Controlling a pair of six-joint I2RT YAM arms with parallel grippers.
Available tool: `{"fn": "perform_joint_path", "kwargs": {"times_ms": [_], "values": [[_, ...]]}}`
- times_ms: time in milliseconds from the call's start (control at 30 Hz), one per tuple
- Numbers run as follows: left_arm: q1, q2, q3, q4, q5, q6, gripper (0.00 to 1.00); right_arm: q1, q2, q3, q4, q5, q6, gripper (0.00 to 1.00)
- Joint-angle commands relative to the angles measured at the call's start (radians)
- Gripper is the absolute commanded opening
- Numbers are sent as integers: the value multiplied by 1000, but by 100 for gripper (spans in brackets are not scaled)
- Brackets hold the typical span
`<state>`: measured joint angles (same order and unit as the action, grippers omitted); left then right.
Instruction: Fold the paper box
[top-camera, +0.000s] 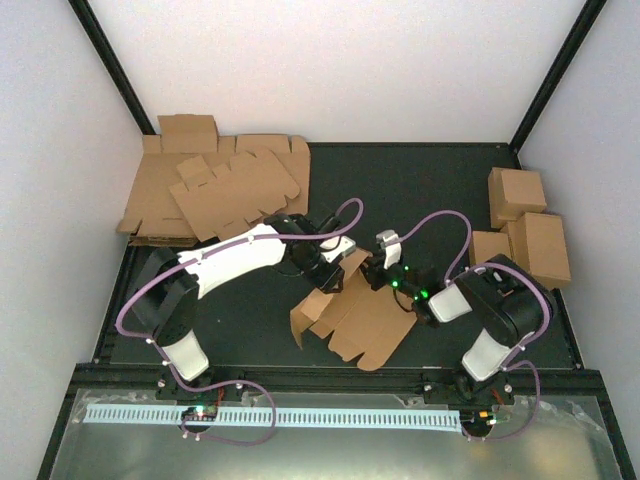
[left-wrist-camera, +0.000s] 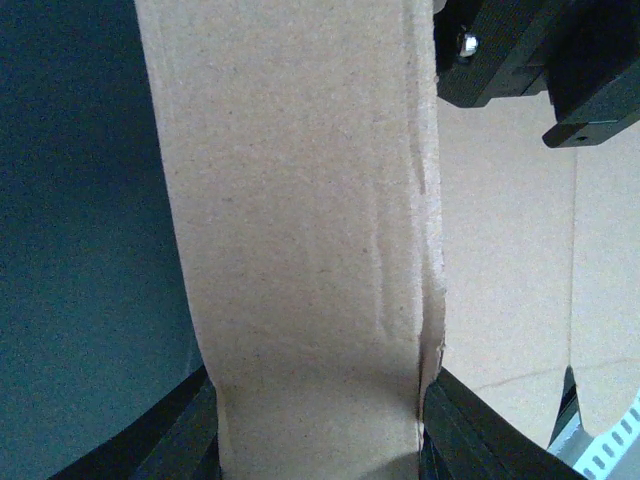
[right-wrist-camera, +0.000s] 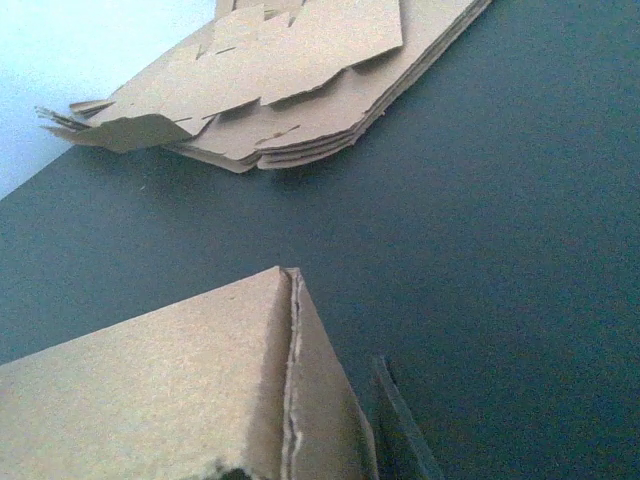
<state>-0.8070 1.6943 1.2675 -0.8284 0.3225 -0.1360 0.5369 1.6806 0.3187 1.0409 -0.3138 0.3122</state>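
on the dark surface (top-camera: 420, 190), seen from above, the biggest thing is the heap of flat cardboard blanks (top-camera: 215, 190) in the far left corner. a few finished boxes (top-camera: 525, 225) stand against the far right side, well apart from the work.

the paper box (top-camera: 365, 320) lies near the middle, between the two arms and closer to the near edge than to the heap. it is only part formed. its near panels spread low on the surface, and its far end rises by the right arm. its length seems to run from that raised end back toward the bases, on a slight slant.

the left arm (top-camera: 230, 260) reaches in from the left and the right arm (top-camera: 495, 310) from the right, but only the right is at the far end; the left is farther from it, nearer the middle of the box.

in the left wrist view the left fingers (left-wrist-camera: 185, 445) sit at a middling gap with an upright strip of the box between them, touching both sides; i judge that a hold. the right fingers (left-wrist-camera: 595, 100) hang just beside that strip, over a flat panel. whether they are wide or narrow i cannot tell.

the next fold likely turns on that strip: it stands along the left fingers' reach, with the loose panel on the right arm's side.
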Motion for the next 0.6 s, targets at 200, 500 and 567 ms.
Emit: {"fn": "perform_joint_path", "kwargs": {"times_ms": [200, 500, 567], "values": [[19, -21, 24, -20, 54, 35, 43, 23, -57, 50, -161, 120, -40, 13], [39, 4, 41, -33, 70, 62, 43, 34, -74, 71, -252, 126, -51, 25], [45, 10, 48, -46, 72, 76, 43, 34, -77, 70, -266, 126, -51, 27]]}}
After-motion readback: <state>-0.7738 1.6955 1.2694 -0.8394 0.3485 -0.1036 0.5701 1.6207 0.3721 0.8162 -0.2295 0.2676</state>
